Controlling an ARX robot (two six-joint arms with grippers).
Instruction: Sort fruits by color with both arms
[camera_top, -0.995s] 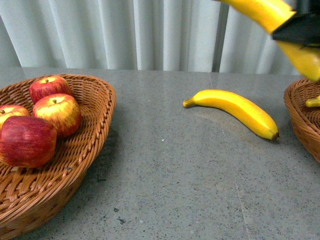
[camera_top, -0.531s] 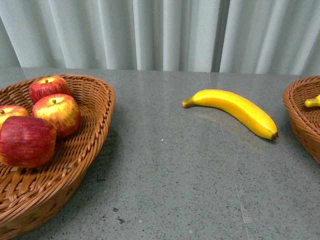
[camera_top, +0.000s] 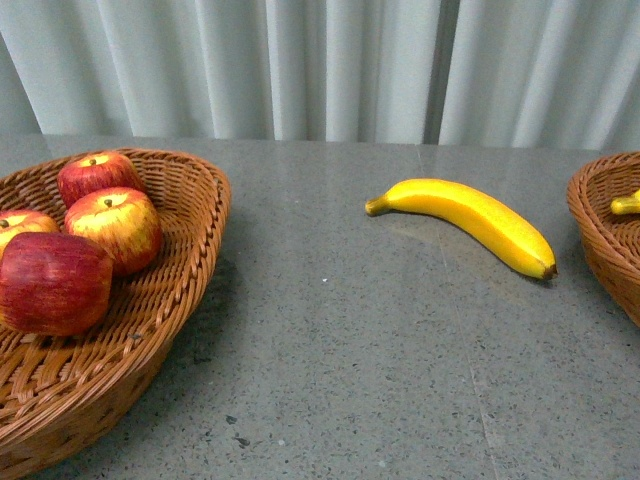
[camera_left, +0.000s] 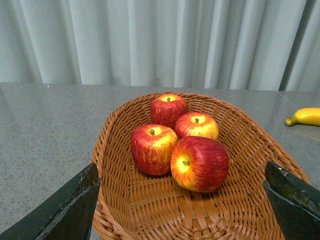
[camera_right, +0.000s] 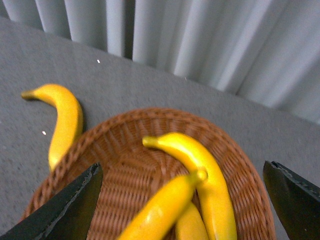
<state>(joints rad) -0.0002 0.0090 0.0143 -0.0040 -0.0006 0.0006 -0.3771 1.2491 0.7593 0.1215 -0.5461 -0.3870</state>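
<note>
Several red-and-yellow apples (camera_top: 115, 228) lie in the wicker basket (camera_top: 190, 260) at the left. In the left wrist view my left gripper (camera_left: 182, 210) hangs open above this basket (camera_left: 240, 135), a little short of the apples (camera_left: 200, 162), holding nothing. One yellow banana (camera_top: 470, 220) lies on the grey table right of centre. My right gripper (camera_right: 182, 205) is open over the right basket (camera_right: 240, 160), where three bananas (camera_right: 200, 165) lie, one of them blurred (camera_right: 160, 210). The loose banana (camera_right: 65, 120) lies just outside that basket. Neither arm shows in the front view.
The right basket (camera_top: 600, 240) is cut off by the front view's right edge, with a banana tip (camera_top: 627, 204) showing in it. A pale pleated curtain (camera_top: 320, 60) hangs behind the grey table (camera_top: 340, 360).
A second ago my right gripper held a banana at the top right of the front view. Gripper and banana have since left that view. The apples and the loose banana have not moved.
</note>
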